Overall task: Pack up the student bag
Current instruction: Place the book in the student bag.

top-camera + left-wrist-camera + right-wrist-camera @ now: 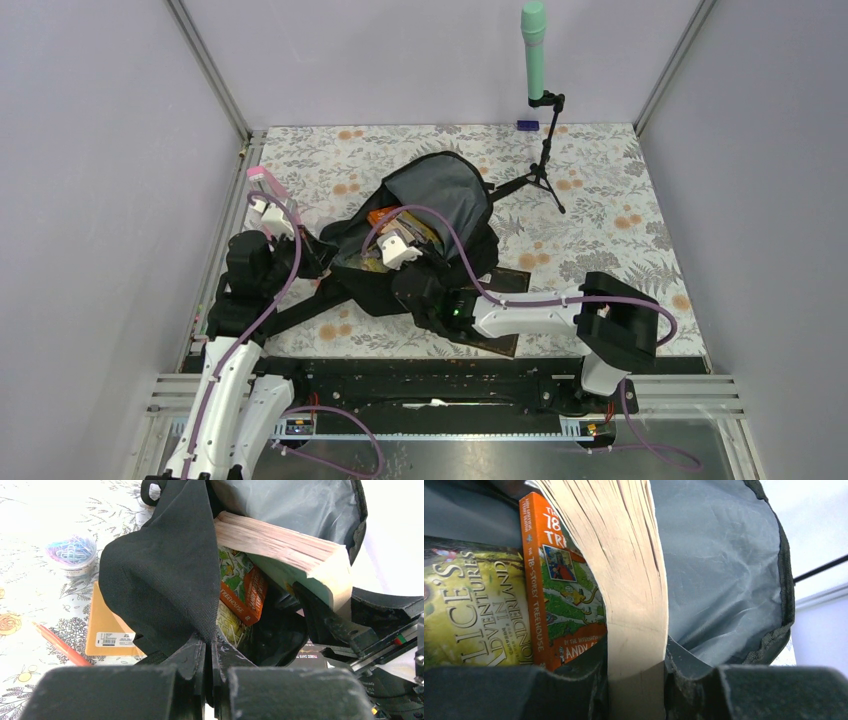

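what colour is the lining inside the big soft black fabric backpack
The black fabric backpack's lining is plain grey, clearest in the right wrist view.

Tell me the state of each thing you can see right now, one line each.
bag: open, mouth held wide.
left hand: shut on the bag's flap.
right hand: shut on the thick book.
thick book: partly in the bag.
orange book: inside the bag.
green book: inside, beside the orange one.
pencil: lying flat, outside the bag.
tub of clips: standing upright.
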Available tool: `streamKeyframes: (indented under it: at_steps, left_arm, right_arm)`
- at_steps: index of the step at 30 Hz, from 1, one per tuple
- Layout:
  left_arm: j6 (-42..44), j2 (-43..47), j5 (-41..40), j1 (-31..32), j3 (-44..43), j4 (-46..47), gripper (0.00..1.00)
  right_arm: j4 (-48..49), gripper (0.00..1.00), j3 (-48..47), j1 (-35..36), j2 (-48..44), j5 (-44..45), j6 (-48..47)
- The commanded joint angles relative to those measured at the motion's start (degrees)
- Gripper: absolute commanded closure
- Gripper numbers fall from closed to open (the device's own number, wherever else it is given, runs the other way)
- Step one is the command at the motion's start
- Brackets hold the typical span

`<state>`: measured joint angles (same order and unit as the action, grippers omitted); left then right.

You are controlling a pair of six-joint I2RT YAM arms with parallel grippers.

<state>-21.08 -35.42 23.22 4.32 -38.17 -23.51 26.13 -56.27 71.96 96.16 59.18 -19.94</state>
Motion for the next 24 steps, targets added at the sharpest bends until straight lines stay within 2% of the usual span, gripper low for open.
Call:
streamKeyframes:
  at_steps: [1, 3, 6, 10, 13, 18, 24]
  left_arm:
    - [-0.36, 1.71, 1.86, -0.10, -1.49, 9.36, 1.00]
    - [-0.39, 1.76, 1.83, -0.10, -1.48, 9.37, 1.00]
    - [-0.36, 1.84, 1.79, -0.10, -1.51, 9.37, 1.00]
    - [-0.36, 1.92, 1.76, -0.10, -1.47, 9.37, 1.00]
    - [-0.36, 1.93, 1.78, -0.10, -1.50, 9.36, 1.00]
    - [-0.36, 2.01, 1.72, -0.10, -1.53, 9.37, 1.00]
    - [-0.45, 1.70, 2.17, -0.10, -1.57, 9.38, 1.00]
  right_arm:
    - [-2.06, 1.00, -1.69, -0.67, -3.11, 11.36, 4.69]
    - [-8.12, 1.00, -2.38, -1.16, -6.07, 7.95, 13.15]
    - [-14.03, 1.00, -4.09, -1.72, -7.80, 8.36, 18.18]
    - [-12.17, 1.00, -7.75, -1.83, -4.42, 14.95, 14.00]
    - [-11.82, 1.00, -10.46, -1.83, -1.46, 16.33, 12.80]
    - [-9.18, 1.00, -12.92, -1.81, 2.87, 15.67, 10.59]
    - [-18.23, 1.00, -16.61, -1.83, 6.42, 7.78, 18.27]
